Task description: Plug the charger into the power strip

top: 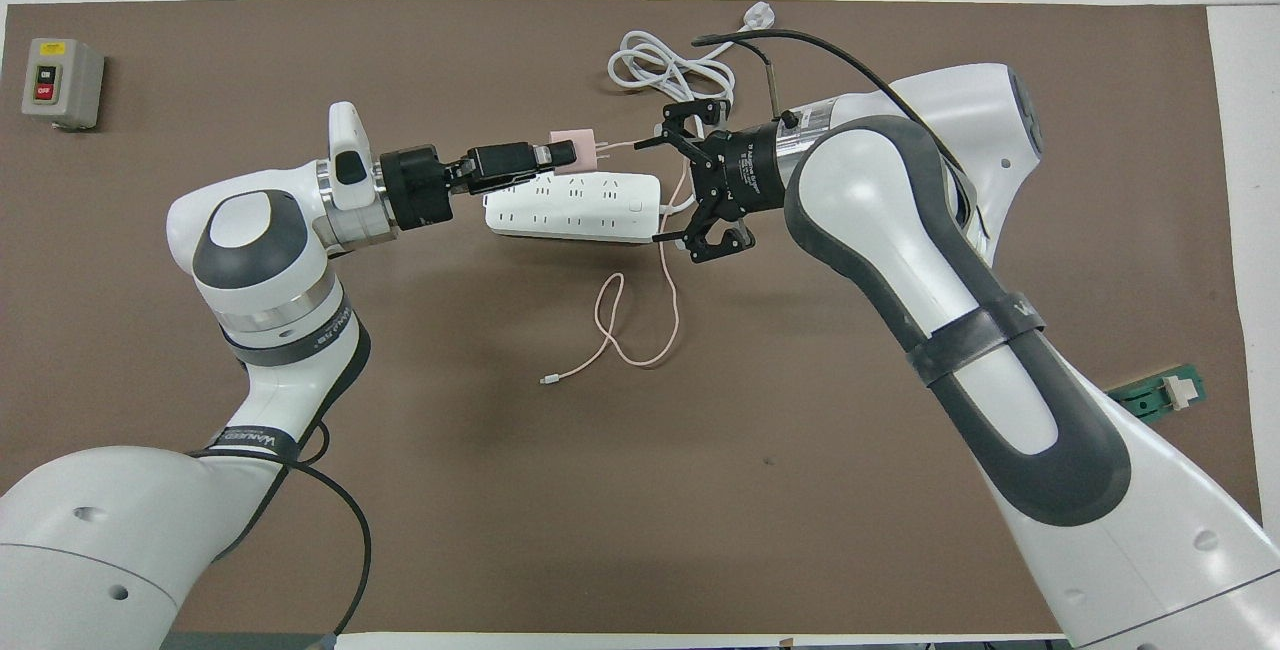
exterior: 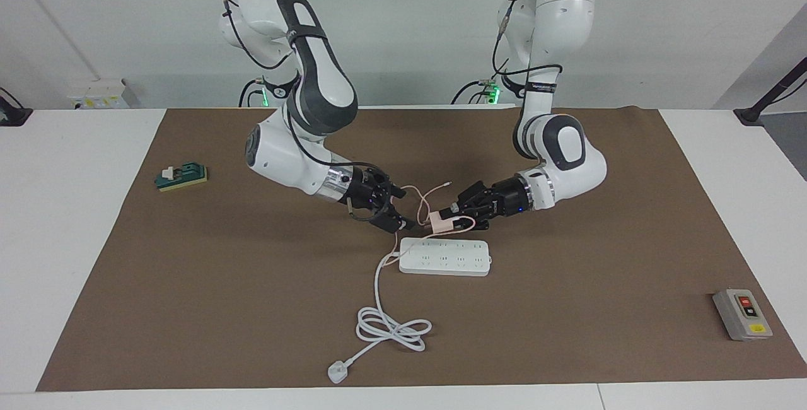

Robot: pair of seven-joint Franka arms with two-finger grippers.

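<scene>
The small pink charger [exterior: 440, 222] [top: 574, 151] hangs in the air, with my left gripper [exterior: 450, 218] [top: 556, 156] shut on it. It is well above the long white power strip [exterior: 444, 257] [top: 573, 207], and its prongs point sideways toward the right gripper. The thin pink cable [exterior: 430, 194] [top: 640, 330] trails from it onto the mat nearer the robots. My right gripper [exterior: 402, 209] [top: 655, 192] is open and holds nothing. It hovers beside the charger, over the strip's cord end.
The strip's thick white cord [exterior: 391, 328] [top: 670, 70] lies coiled farther from the robots and ends in a white plug [exterior: 337, 372]. A grey button box [exterior: 742, 314] [top: 62, 82] sits toward the left arm's end. A green block [exterior: 181, 176] [top: 1160, 398] lies toward the right arm's end.
</scene>
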